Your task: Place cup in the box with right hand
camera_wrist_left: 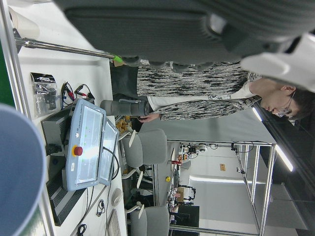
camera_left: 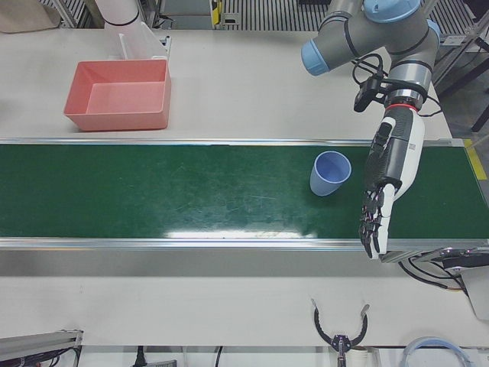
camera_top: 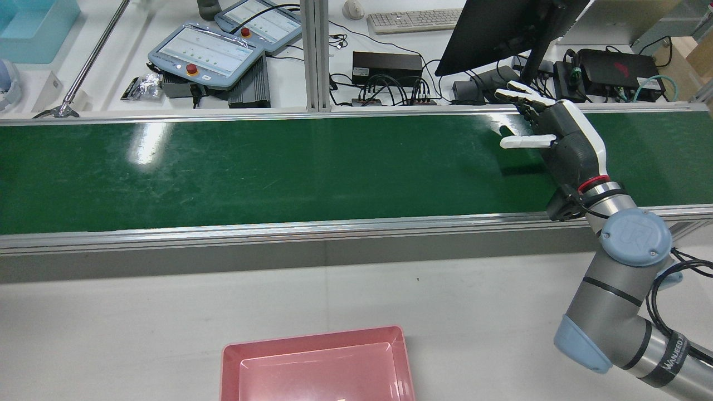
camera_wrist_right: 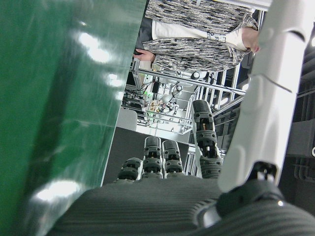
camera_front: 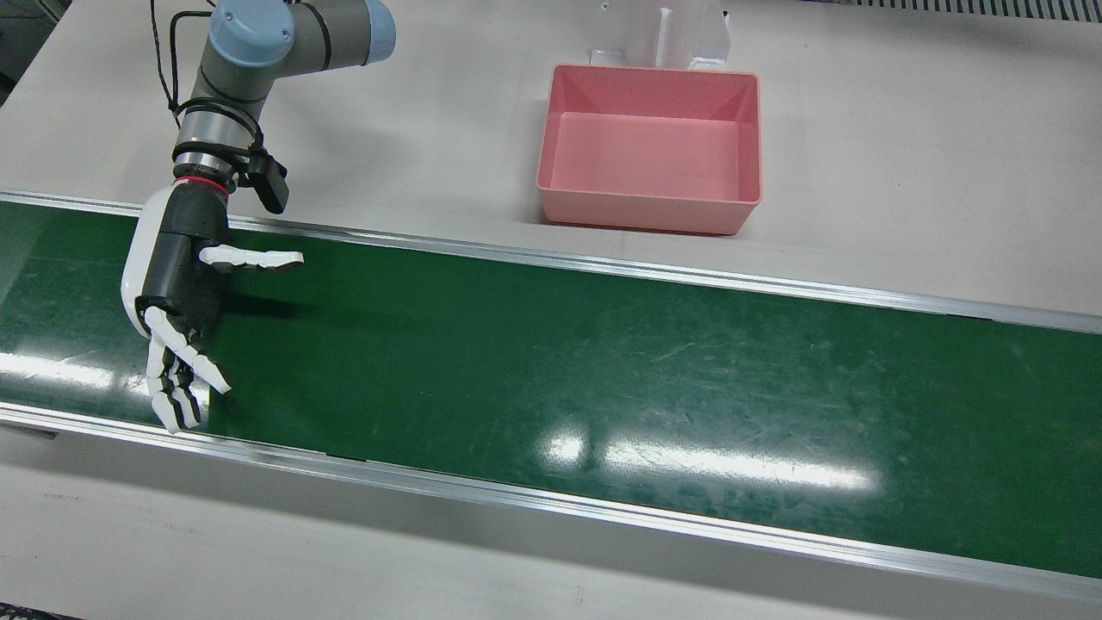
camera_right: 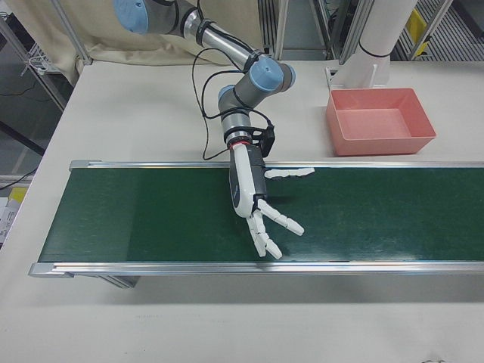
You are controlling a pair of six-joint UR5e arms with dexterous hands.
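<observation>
Grey table (camera_front: 904, 129): pink box (camera_front: 652, 146), green belt (camera_left: 153, 191) carrying blue cup (camera_left: 330, 173).

Robotics lab, conveyor belt (camera_top: 278, 172), teach pendants (camera_top: 206, 55) (w/ e-stop), monitor (camera_top: 501, 33)

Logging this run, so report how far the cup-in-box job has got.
Done: nothing; the pink plastic box is empty. In hand: the right hand hovers open over the green conveyor belt, fingers spread, holding nothing. The light blue cup stands on the belt beside the open left hand, untouched. Left: grasp, carry, release in the box.
</observation>
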